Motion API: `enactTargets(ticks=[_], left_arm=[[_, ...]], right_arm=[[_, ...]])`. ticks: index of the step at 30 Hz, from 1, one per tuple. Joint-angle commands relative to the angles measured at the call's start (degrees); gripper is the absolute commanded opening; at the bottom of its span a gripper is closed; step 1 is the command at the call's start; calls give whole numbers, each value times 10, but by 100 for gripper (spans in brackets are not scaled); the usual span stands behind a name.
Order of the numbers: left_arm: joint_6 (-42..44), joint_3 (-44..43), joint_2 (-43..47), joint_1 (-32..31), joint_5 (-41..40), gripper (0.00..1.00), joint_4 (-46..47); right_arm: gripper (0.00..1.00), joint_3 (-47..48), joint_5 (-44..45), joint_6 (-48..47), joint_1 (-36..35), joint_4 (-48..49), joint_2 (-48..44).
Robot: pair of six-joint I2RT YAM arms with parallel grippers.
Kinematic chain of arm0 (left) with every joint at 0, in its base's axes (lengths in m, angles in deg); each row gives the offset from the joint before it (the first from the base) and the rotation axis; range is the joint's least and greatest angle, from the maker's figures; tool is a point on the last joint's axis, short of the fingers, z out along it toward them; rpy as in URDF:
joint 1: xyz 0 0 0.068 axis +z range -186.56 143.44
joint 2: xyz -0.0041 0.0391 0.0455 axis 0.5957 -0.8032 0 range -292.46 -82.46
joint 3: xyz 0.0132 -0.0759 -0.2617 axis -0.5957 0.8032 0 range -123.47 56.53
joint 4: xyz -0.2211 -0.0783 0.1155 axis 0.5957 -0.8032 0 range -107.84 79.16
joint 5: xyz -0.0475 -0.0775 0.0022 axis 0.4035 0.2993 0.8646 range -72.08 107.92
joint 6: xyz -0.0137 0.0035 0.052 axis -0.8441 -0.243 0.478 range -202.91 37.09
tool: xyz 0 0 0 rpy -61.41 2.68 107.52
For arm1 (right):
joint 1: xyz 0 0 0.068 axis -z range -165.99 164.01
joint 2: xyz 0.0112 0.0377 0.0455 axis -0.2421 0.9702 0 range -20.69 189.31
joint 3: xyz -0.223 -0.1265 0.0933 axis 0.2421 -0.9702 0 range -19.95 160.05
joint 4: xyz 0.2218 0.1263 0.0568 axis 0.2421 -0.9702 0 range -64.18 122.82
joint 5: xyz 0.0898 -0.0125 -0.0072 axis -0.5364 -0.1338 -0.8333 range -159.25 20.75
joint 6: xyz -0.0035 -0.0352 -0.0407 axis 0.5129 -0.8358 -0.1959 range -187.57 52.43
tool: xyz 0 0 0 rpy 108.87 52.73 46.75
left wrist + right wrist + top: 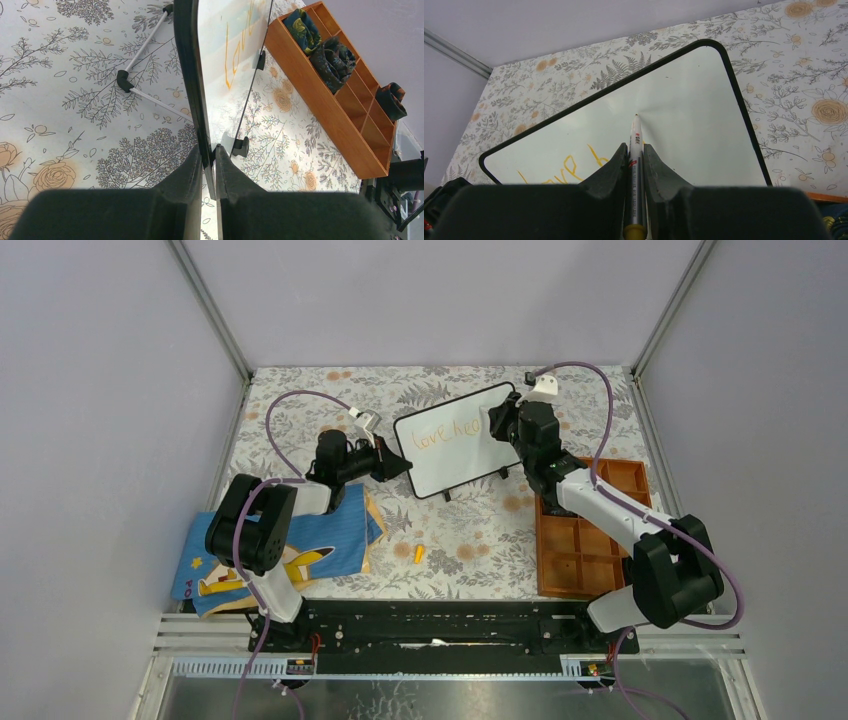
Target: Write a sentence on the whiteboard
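**A:** Which container is in the scene, and what is in it?

**B:** A wooden tray [575, 540] sits on the counter [470, 530] at the right and is split into compartments. The left wrist view shows three dark patterned fabric rolls [302, 27] in it. Two fill neighbouring compartments at one end, and the third sits alone nearer the other end.

**A:** Does the overhead view show them?

**B:** No. There the right arm crosses the tray, and the rolls cannot be made out.

**A:** Where is the whiteboard?

**B:** The whiteboard [455, 455] stands on its small black feet mid-counter, between the two arms and skewed to the counter's edges. The left fingers [192, 170] are clamped on its black frame. The right fingers [616, 167] are clamped on a marker [636, 150] whose tip meets the white surface.

**A:** And the sentence?

**B:** The sentence [447, 432] is orange cursive on the board's left half, and overhead it reads about "love hea". The right wrist view catches only part of it above the fingers. The left wrist view sees the board nearly edge-on and alone shows its thin white legs [150, 40], joined by a black elbow.

**A:** Does anything show only overhead?

**B:** A blue printed cloth [330, 535] lies under the left arm. A small orange piece [419, 553] lies on the counter near the board without touching it.
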Motion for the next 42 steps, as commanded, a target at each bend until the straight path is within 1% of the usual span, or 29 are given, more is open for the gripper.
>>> enactTargets(ticks=[1, 12, 42], left_arm=[[41, 3, -9, -10, -30, 0, -55], [41, 2, -9, -11, -31, 0, -56], [43, 5, -2, -15, -43, 0, -58]], right_arm=[[0, 23, 4, 5, 5, 23, 0], [0, 22, 4, 5, 5, 14, 9], [0, -54, 20, 18, 6, 5, -25]])
